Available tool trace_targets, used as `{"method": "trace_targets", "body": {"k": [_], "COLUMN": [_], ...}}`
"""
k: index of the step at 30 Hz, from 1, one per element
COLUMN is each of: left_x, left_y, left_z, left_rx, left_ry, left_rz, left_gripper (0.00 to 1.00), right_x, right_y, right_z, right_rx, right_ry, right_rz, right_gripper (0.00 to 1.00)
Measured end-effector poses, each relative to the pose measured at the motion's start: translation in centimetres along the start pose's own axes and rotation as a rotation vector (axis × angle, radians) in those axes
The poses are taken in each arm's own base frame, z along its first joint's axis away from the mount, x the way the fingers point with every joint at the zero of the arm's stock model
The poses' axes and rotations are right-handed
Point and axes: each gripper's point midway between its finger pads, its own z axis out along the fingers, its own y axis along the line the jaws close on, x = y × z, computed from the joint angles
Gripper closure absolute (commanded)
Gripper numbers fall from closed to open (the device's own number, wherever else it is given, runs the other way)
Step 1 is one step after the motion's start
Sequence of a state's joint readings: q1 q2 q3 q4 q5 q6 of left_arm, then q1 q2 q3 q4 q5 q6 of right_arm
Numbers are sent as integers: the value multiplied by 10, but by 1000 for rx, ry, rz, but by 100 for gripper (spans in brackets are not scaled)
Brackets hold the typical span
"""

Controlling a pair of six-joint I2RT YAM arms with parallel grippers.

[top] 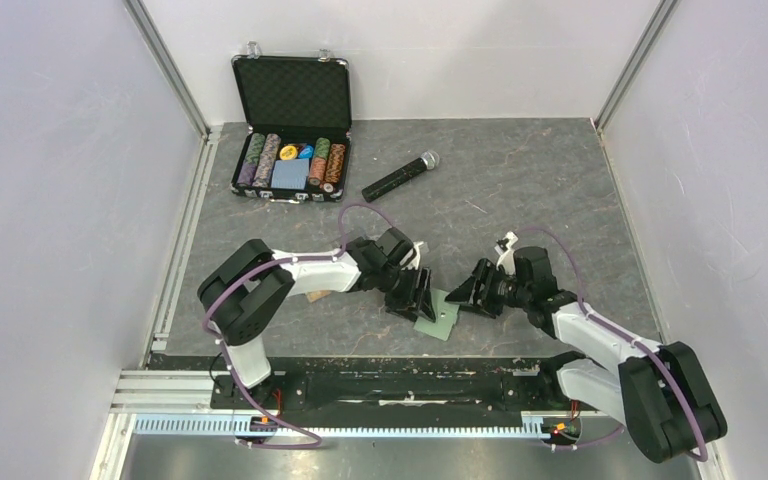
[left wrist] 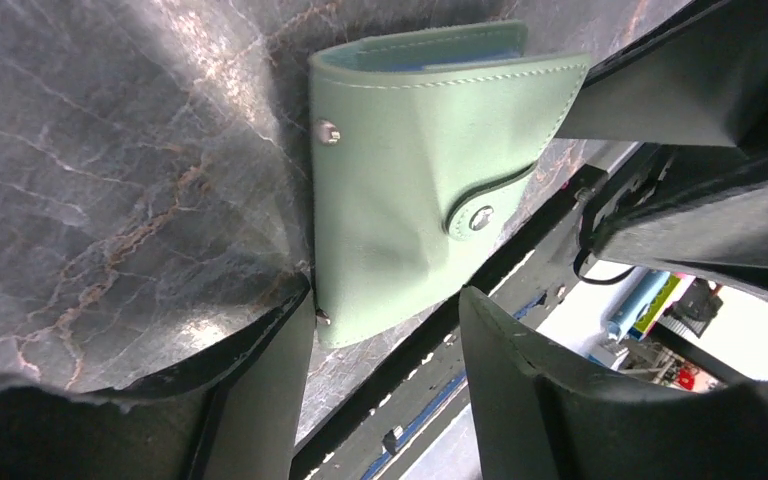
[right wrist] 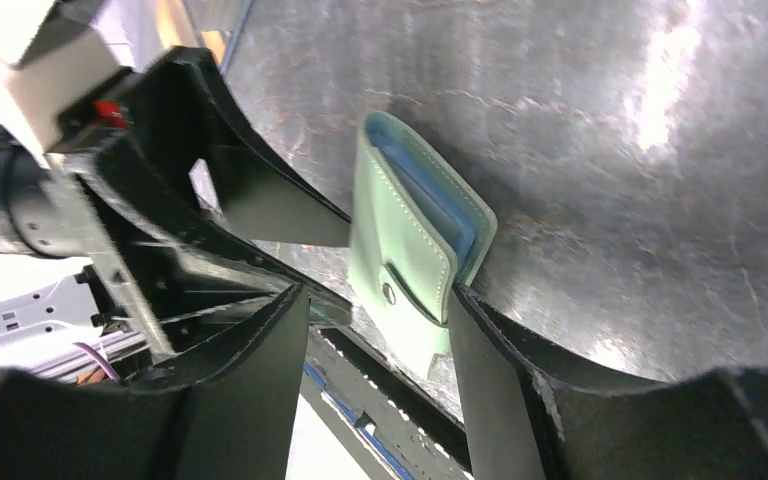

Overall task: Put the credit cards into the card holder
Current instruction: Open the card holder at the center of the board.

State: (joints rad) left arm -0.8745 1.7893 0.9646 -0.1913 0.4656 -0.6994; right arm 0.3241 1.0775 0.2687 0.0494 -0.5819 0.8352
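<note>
Card holder (top: 438,320) is what both arms have closed in on. It lies flat on the tabletop (top: 520,190) close to the near edge, folded shut, and its snap strap (left wrist: 480,218) looks fastened across the front.

The left claw (left wrist: 385,295) comes at it from the left with its jaws wide apart and nothing clamped. One corner of the wallet sits in the gap, and the edge touches only the finger on the left of the left wrist view.

The right claw (right wrist: 378,290) comes from the opposite side, also spread and empty. The wallet's lower end lies between its fingers, against the one on the right of the right wrist view and apart from the other.

So neither arm is nearer; the wallet lies between the two claws, almost head to head.

What the next move turns on, as I read it, is the fold. The light blue lining shows along the edge away from the left claw, so the mouth opens toward the back of the tabletop. The strap's snap faces up, just beside the left claw.

I judge the strap has to be popped before anything can go in, one claw pinning while the other lifts.

Of the credit cards I can find only a tan sliver (top: 315,297) under the left forearm, near the wallet but apart from it. I cannot tell whether any are already inside.
</note>
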Motion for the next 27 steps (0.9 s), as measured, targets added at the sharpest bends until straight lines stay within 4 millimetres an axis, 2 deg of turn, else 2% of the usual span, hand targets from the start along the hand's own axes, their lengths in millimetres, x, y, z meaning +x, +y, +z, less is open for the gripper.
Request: {"method": "trace_targets", "body": {"k": [2, 5, 13, 17, 24, 27], "left_x": [3, 3, -3, -6, -5, -5], "left_y": [-1, -2, 0, 0, -1, -1], "left_z": [0, 1, 0, 4, 8, 9], "left_rx": [16, 24, -18, -18, 10, 27], "left_ry": [-1, -7, -24, -23, -32, -40], "left_rz": [-17, -36, -54, -56, -60, -70], "left_gripper": [36, 32, 37, 45, 56, 57], "right_x": [-6, -9, 3, 17, 28, 28], "right_y": [8, 9, -20, -30, -20, -17], "right_z": [-1, -2, -12, -10, 1, 4], "right_rx": [-20, -8, 129, 110, -47, -83], "right_ry": [-9, -11, 10, 29, 40, 36], "right_rz": [-33, -70, -104, -86, -46, -38], "right_gripper": [40, 38, 41, 48, 56, 69]}}
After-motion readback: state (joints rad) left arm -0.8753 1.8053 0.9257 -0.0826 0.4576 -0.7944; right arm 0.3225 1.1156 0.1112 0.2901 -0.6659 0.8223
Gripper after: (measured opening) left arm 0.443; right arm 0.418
